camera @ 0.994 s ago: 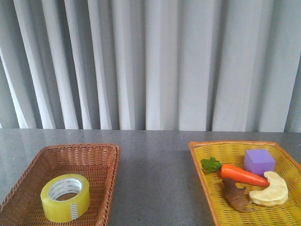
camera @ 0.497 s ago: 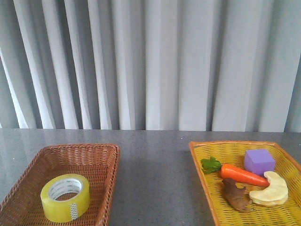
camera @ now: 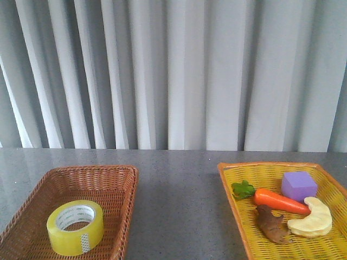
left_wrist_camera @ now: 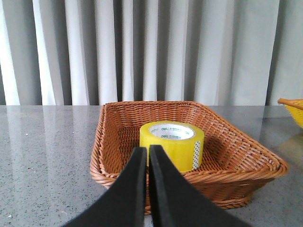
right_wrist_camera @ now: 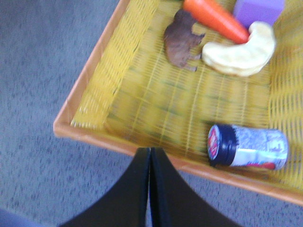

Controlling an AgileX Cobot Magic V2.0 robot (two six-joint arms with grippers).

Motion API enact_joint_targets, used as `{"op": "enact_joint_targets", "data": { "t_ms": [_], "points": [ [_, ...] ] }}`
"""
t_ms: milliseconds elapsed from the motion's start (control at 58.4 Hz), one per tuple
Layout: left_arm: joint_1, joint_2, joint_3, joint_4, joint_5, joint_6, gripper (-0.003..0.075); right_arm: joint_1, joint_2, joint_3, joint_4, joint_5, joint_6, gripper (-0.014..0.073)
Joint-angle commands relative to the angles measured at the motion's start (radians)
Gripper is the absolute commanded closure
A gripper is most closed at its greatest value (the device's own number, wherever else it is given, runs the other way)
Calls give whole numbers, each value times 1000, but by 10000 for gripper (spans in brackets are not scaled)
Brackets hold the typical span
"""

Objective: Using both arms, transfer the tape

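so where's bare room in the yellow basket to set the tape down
The near left part of the yellow basket is bare weave, bordered by the brown toy, the pale crescent and the lying can. The far end is crowded: carrot and purple block. The tape sits in the brown basket.

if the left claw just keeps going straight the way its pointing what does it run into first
Probably the near rim of the brown basket, low in the left claw's line. The tape stands just behind it; depth is hard to judge.

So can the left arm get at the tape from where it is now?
Probably yes: the tape lies alone in the brown basket, top unobstructed. The left gripper is shut and outside the near rim, so it must open and clear that first.
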Motion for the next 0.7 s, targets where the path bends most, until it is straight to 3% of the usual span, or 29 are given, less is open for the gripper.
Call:
{"op": "enact_joint_targets", "data": {
  "t_ms": [0, 223, 411, 686],
  "points": [
    [-4, -15, -8, -14, -70, -2, 727, -59, -70, 44, -28, -196, 34, 599],
    [-4, -15, -8, -14, -70, -2, 727, -287, -385, 386, 44, -641, 56, 598],
    [-4, -15, -8, -14, -70, -2, 727, -435, -634, 620, 179, -736, 48, 596],
    [-4, -15, -8, -14, -70, -2, 727, -433, -731, 756, 138, -825, 41, 595]
  ]
}}
